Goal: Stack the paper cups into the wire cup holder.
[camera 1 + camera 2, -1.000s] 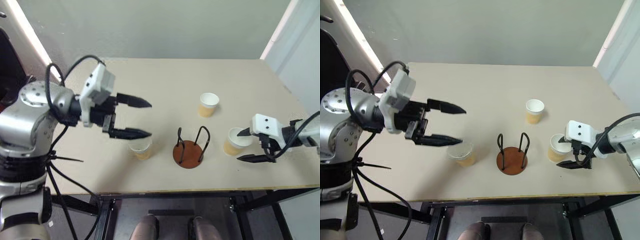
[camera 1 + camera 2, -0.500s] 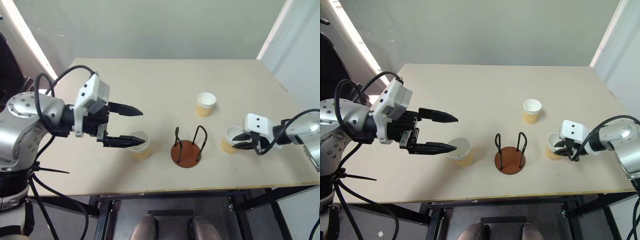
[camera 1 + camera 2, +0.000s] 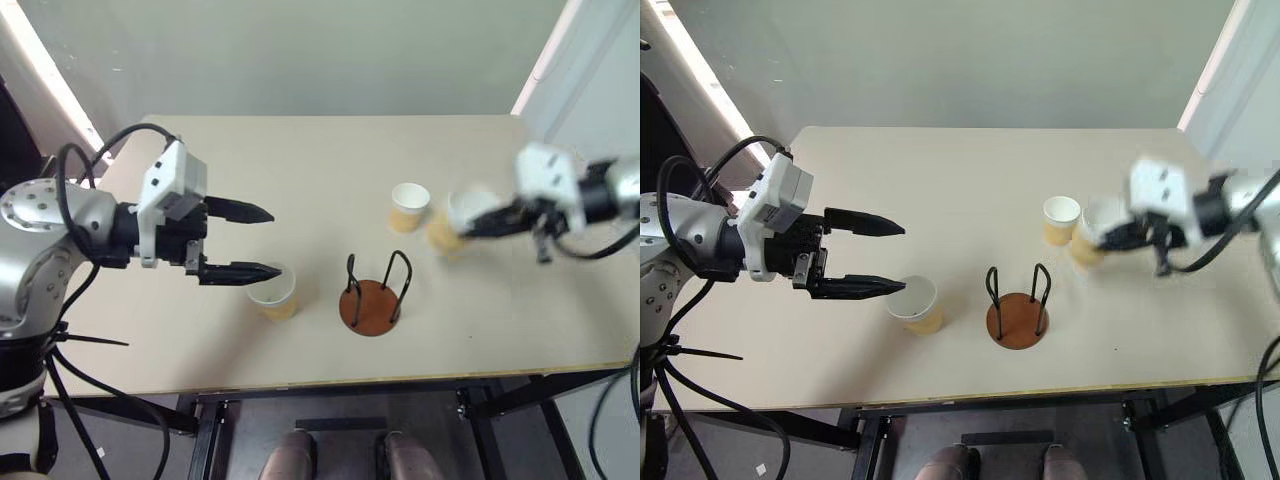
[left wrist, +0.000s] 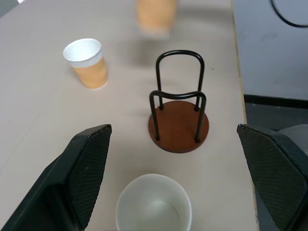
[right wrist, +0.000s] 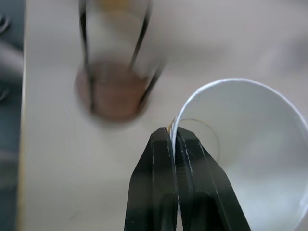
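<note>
Tan table point(image 3: 300, 160): 3 paper cups point(image 3: 276, 291), 1 in pinched-tight right gripper point(image 3: 472, 226); left gripper point(image 3: 258, 241) wide; 1 wire cup holder point(image 3: 372, 300).

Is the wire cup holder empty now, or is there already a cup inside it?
Empty. The wire cup holder shows its bare brown base between the wire loops, with no cup inside.

Each arm ends in a white boxy wrist block carrying two long, tapered black fingers point(image 3: 243, 212) with cross-hatched inner pads, the left arm point(image 3: 45, 225) being rounded silver-grey metal with small screws on its shoulder disc, black joint bands and loose looping black cables.
</note>
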### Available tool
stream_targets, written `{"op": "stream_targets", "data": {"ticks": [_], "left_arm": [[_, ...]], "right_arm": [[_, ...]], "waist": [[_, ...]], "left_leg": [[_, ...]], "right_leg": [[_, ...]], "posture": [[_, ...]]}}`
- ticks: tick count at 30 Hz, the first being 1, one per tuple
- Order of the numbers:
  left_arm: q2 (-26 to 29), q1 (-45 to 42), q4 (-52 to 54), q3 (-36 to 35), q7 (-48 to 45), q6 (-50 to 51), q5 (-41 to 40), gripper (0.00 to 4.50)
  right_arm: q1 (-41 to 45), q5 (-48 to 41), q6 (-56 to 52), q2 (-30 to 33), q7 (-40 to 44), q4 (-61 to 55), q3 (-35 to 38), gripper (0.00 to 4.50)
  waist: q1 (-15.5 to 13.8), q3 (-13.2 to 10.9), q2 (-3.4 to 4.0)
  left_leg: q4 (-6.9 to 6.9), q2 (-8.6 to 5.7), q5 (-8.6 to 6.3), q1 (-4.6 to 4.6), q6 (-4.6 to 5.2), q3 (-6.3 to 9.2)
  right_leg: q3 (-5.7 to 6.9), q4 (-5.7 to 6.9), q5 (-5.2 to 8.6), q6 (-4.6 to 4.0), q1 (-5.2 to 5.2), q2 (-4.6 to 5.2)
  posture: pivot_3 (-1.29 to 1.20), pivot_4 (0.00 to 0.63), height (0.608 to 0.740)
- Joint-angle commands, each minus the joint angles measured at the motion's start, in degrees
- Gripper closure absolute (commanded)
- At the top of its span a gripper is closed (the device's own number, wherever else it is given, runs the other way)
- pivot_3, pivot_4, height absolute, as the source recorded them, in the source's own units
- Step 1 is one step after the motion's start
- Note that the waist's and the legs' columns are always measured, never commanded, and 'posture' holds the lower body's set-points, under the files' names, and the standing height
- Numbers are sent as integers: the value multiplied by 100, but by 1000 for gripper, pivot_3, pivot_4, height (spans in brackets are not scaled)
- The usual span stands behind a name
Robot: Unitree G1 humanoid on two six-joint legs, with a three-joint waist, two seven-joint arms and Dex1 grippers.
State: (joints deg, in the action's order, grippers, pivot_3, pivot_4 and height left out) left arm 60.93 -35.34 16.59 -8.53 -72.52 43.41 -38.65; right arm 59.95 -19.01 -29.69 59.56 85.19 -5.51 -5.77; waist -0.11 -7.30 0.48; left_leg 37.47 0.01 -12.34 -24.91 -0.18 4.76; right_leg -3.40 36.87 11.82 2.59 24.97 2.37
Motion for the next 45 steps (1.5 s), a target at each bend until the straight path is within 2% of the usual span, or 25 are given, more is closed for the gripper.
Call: {"op": "stream_targets", "data": {"ticks": [1, 5, 12, 19, 25, 28, 33, 36, 39, 42, 45], "left_arm": [[67, -43, -26, -100, -23, -161, 1, 0], [31, -31, -10, -37, 11, -195, -9, 0], [54, 149, 149, -122, 112, -138, -70, 0], [80, 279, 300, -141, 285, -121, -56, 0], [55, 237, 299, -83, 376, -141, -73, 0], [48, 217, 304, -68, 388, -139, -97, 0], [-10, 139, 228, 33, 481, -183, -12, 0], [-238, -128, -97, 172, 928, -428, 423, 0], [-559, -509, -580, 452, 1538, -651, 1040, 0], [-832, -719, -829, 757, 1908, -790, 1507, 0], [-1065, -755, -838, 871, 2075, -749, 1628, 0]], "right_arm": [[451, -225, -307, -360, 81, -202, -226, 4409], [576, -276, -193, -677, 420, -532, -628, 4409], [239, 134, 271, -753, 620, -544, -1136, 4409], [200, 126, 304, -914, 670, -625, -1225, 4409], [241, 469, 494, -942, 697, -661, -1433, 4409], [264, 548, 626, -855, 729, -658, -1525, 3864], [585, 725, 789, -881, 731, -268, -1438, 2224], [930, 1089, 1037, -985, 450, 588, -1369, 1206], [1329, 1880, 1764, -1336, -389, 2147, -1547, 155], [1552, 2497, 2469, -1618, -662, 3525, -1831, 68], [1774, 2948, 3094, -2037, -1068, 4835, -1971, 68]], "waist": [[3, 9, -15], [-4, 7, -12], [-1, 7, -13], [3, 7, -13], [3, 7, -13], [3, 7, -13], [4, 7, -13], [-5, 7, -13], [0, 7, -13], [-4, 7, -13], [-7, 7, -12]], "left_leg": [[-9, 5, 3, 5, -5, 2], [-34, 6, 14, -2, -23, 12], [-38, 7, 23, -10, -38, 17], [-40, 8, 22, -5, -36, 17], [-39, 8, 21, -4, -34, 20], [-40, 8, 22, -4, -35, 23], [-39, 8, 22, -3, -36, 23], [-39, 7, 26, -3, -35, 27], [-37, 6, 32, 2, -36, 39], [-38, 4, 42, 2, -37, 51], [-41, 4, 42, -4, -38, 54]], "right_leg": [[3, 3, 8, -13, 1, -1], [17, 10, 15, -26, 18, -2], [17, 9, 17, -29, 28, -2], [17, 17, 17, -28, 29, -2], [20, 19, 7, -43, 28, -2], [24, 20, 3, -48, 28, -2], [24, 21, 1, -51, 28, -2], [25, 23, -1, -55, 27, -2], [27, 21, -10, -68, 23, -2], [27, 17, -32, -62, 27, -1], [29, 16, -40, -50, 32, -1]], "posture": [[0, 150, 740], [0, 150, 740], [0, 150, 740], [0, 150, 740], [0, 150, 740], [0, 150, 740], [0, 150, 740], [0, 150, 740], [0, 150, 740], [0, 150, 740], [0, 150, 740]]}}
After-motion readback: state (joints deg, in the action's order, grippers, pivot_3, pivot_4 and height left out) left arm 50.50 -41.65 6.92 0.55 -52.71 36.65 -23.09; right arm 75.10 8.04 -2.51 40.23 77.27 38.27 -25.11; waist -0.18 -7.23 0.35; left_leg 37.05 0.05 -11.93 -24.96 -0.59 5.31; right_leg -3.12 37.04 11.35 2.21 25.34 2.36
